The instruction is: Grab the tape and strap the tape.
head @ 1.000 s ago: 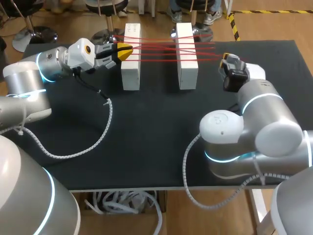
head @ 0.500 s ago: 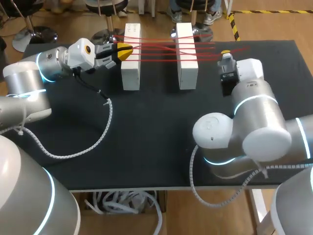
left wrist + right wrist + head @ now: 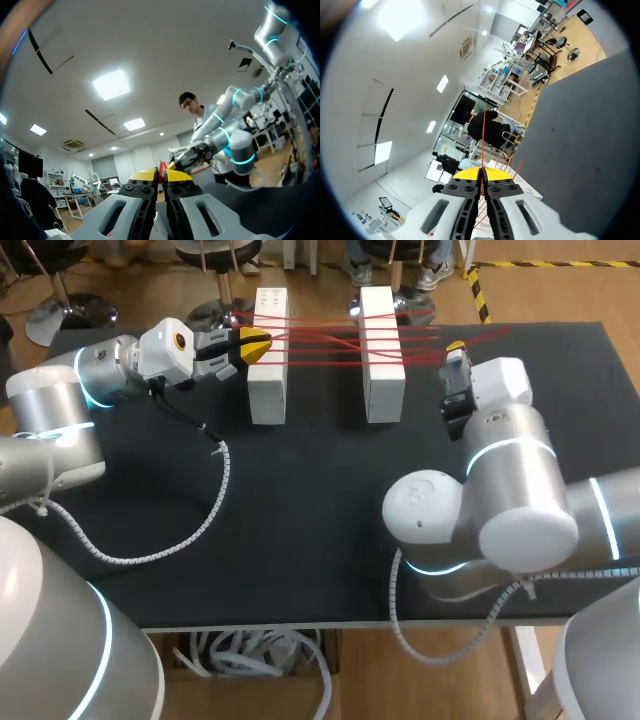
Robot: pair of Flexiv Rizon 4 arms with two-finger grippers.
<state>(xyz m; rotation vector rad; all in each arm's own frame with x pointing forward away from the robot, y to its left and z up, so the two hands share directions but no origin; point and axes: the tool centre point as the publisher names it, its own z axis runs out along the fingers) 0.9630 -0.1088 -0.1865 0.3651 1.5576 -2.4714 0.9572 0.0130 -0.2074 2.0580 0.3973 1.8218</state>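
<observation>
Change since the earlier frames: the right arm (image 3: 505, 475) stands closer in toward the white blocks, and the right fingers (image 3: 455, 347) lie nearer the right block (image 3: 384, 380) than a second ago. The left arm (image 3: 95, 375) and both blocks are unchanged, but the strand at the right fingers has shifted.

Left fingers (image 3: 252, 343): clenched, yellow tips pressed together just beside the top of the left block (image 3: 266, 380). In the left wrist view a sliver of red tape (image 3: 161, 166) shows pinched between the tips of the left fingers (image 3: 160, 175).

Right fingers, right wrist view (image 3: 481, 174): clenched on one thin strand of red tape (image 3: 483, 135), which runs straight ahead from the tips.

Red tape (image 3: 320, 338): several strands stretched across the two blocks above the dark surface (image 3: 300, 490). Some cross between the blocks. One end is at the left fingers, the other at the right fingers.
</observation>
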